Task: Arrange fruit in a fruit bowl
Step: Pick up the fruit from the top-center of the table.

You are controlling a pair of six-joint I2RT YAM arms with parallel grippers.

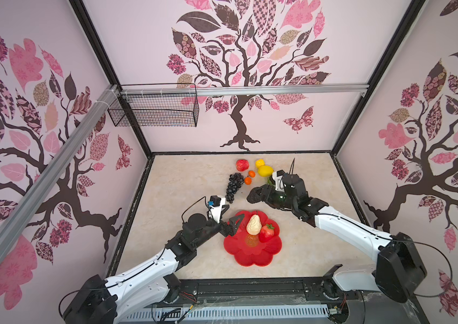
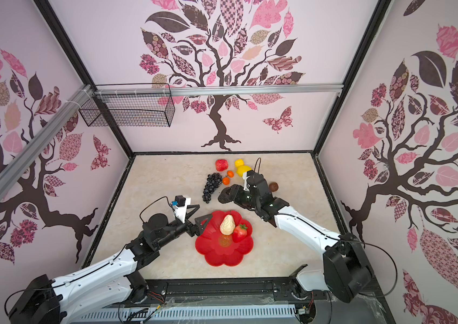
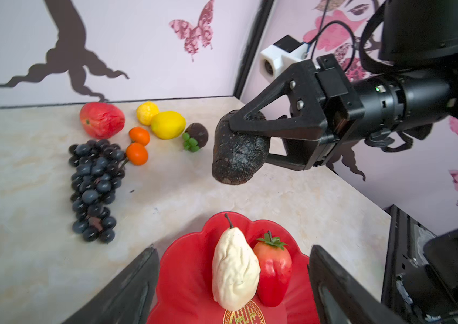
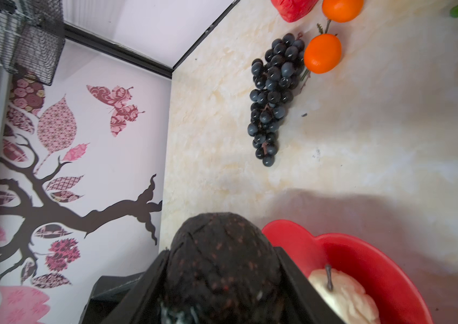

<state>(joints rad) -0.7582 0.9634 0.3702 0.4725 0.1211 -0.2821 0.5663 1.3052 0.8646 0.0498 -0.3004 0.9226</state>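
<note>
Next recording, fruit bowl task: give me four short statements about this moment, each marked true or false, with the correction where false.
1. The right gripper grips a dark avocado above the table. True.
2. The cream pear and the strawberry lie in the red bowl. True.
3. The grape bunch lies in the bowl. False: it lies on the table beyond the bowl.
4. The left gripper is shut on the strawberry. False: it is open and empty, by the bowl's edge.

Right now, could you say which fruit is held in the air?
The dark avocado, in the right gripper; the others rest on the table or in the bowl.
</note>
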